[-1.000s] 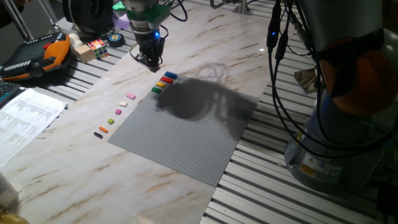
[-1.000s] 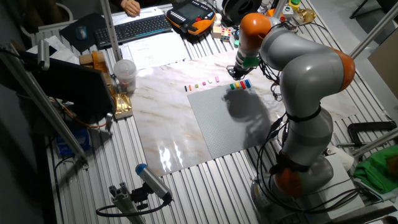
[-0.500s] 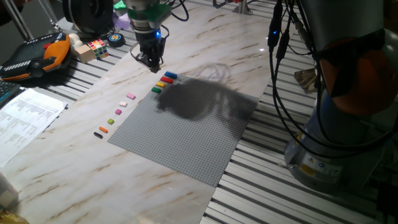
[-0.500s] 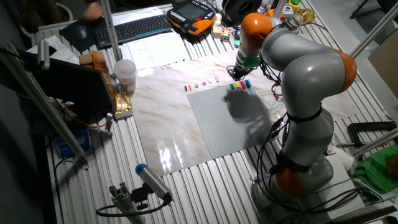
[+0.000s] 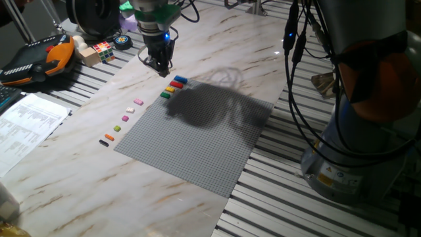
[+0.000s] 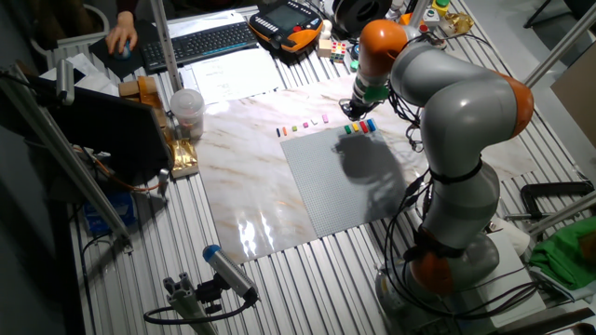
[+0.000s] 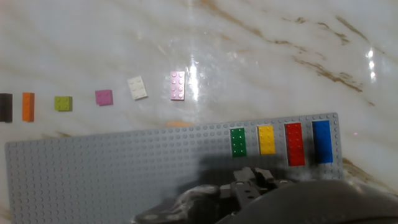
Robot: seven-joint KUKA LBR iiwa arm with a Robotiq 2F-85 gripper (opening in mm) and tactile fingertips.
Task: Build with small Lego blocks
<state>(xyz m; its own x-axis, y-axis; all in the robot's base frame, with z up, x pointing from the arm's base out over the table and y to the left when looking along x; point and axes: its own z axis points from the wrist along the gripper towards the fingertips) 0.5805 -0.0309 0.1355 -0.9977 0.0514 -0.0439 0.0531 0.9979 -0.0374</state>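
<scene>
The gripper (image 5: 160,64) hangs above the marble table (image 5: 79,164), just beyond the far edge of the grey baseplate (image 5: 197,135) and near the row of four bricks there; its fingers are pressed together, with nothing between them. In the hand view, four elongated bricks sit on the baseplate along its edge, side by side and parallel: a green brick (image 7: 238,142), a yellow brick (image 7: 267,139), a red brick (image 7: 294,144) and a blue brick (image 7: 321,142), each with its long axis pointing across the plate's edge towards the bare marble. Off the plate, a second line lies on the marble, well apart from one another: a pale pink brick (image 7: 178,85) with its long axis parallel to the four, a white brick (image 7: 137,88) slightly tilted, a squarish magenta brick (image 7: 104,97), a squarish lime brick (image 7: 63,103), an orange brick (image 7: 28,106) and a black brick (image 7: 5,107), the last two again lengthwise parallel to the four on the plate.
</scene>
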